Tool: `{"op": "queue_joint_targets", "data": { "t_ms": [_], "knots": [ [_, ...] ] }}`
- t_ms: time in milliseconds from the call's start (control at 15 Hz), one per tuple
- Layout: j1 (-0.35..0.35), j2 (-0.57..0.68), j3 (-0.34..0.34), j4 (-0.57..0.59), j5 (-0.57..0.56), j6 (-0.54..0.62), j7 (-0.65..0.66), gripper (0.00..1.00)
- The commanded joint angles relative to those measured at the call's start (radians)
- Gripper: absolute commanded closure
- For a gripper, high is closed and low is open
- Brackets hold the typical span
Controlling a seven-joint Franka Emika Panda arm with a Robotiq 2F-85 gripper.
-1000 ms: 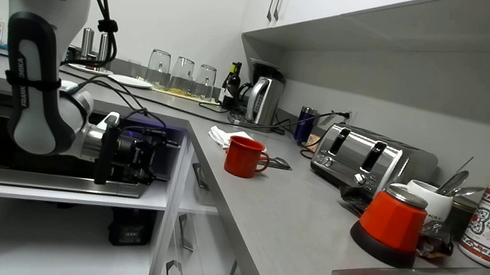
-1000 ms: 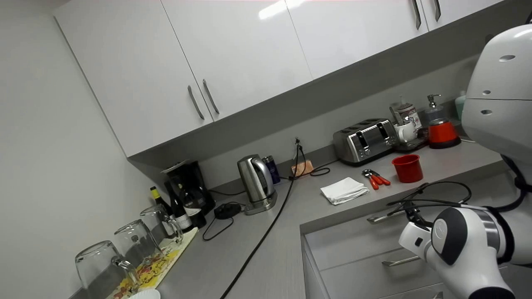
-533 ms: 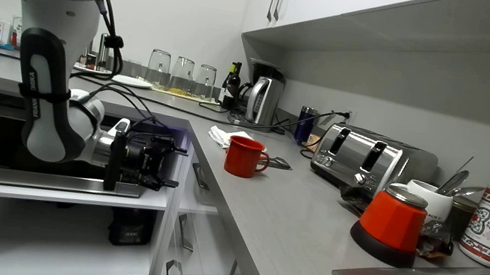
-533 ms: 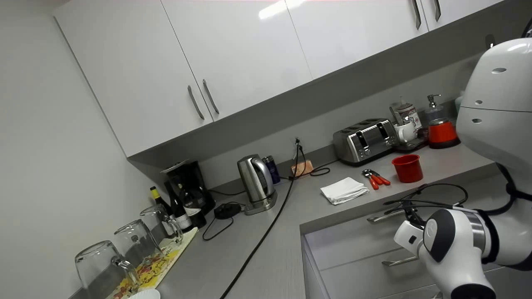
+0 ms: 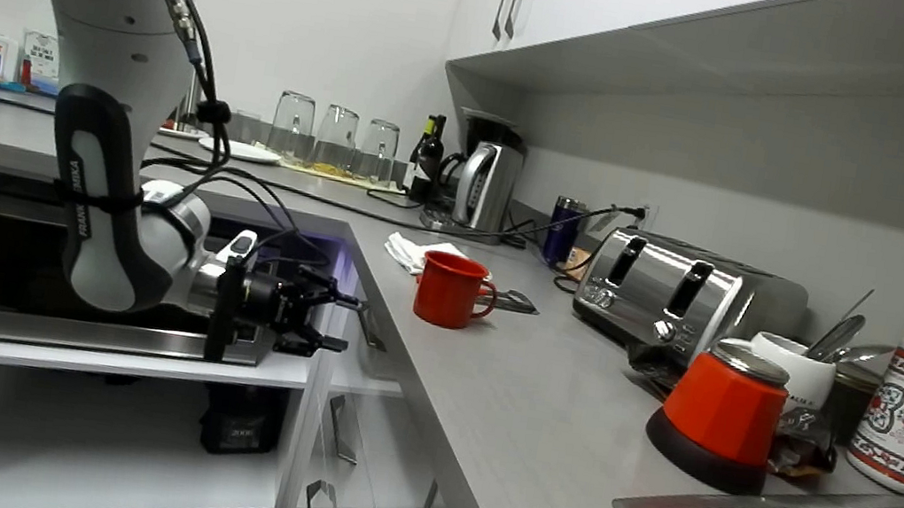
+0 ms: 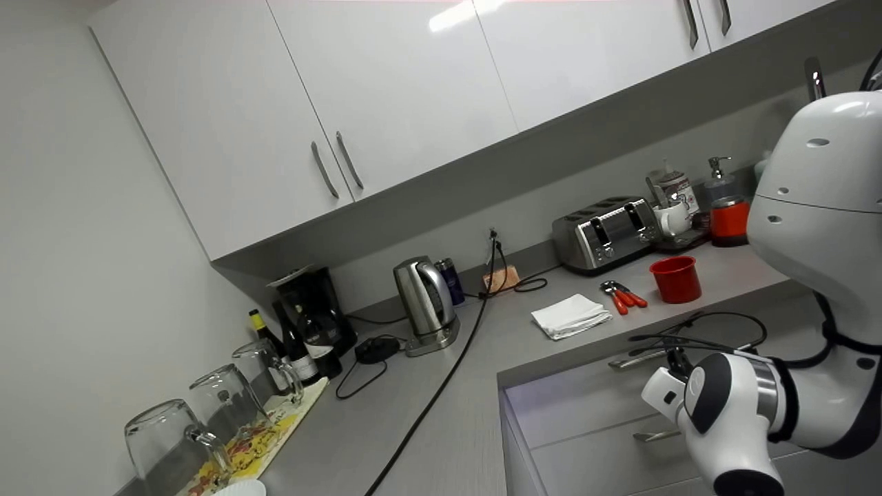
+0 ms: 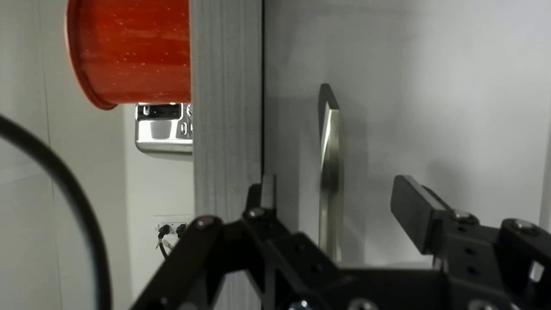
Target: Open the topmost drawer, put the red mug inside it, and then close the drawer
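The red mug (image 5: 449, 291) stands upright on the counter near its front edge. It shows also in an exterior view (image 6: 677, 281) and at the top left of the wrist view (image 7: 133, 51). The topmost drawer (image 6: 561, 406) is shut under the counter; its white front fills the right of the wrist view (image 7: 409, 86). Its metal bar handle (image 7: 330, 172) lies between my open fingers in the wrist view, not visibly touched. My gripper (image 5: 353, 324) is open and empty in front of the drawer, below the mug. The arm hides it in an exterior view.
The counter edge (image 7: 226, 129) runs close beside one finger. A white cloth (image 6: 570, 317), red-handled tool (image 6: 623, 296) and toaster (image 6: 606, 234) are near the mug. A microwave (image 5: 7, 295) sits on the shelf behind the arm. Cables hang from the arm.
The arm and gripper have moved right in an exterior view, closer to the drawer front. The mug and drawer have not moved.
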Motion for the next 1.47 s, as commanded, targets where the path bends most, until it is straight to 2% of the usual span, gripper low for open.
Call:
{"op": "queue_joint_targets", "data": {
  "t_ms": [0, 267, 333, 400, 533, 867, 933, 1400],
  "knots": [
    [0.008, 0.052, -0.011, 0.096, 0.048, -0.019, -0.045, 0.28],
    [0.005, 0.068, -0.025, 0.149, 0.083, -0.019, -0.059, 0.23],
    [0.004, 0.071, -0.027, 0.161, 0.095, -0.018, -0.062, 0.28],
    [0.005, 0.076, -0.029, 0.174, 0.107, -0.020, -0.066, 0.51],
    [0.004, 0.083, -0.036, 0.197, 0.130, -0.019, -0.070, 0.54],
    [0.010, 0.108, -0.053, 0.241, 0.179, -0.013, -0.074, 0.93],
    [0.012, 0.114, -0.056, 0.248, 0.185, -0.015, -0.073, 0.99],
    [0.033, 0.119, -0.067, 0.249, 0.182, -0.011, -0.085, 0.96]
  ]
}}
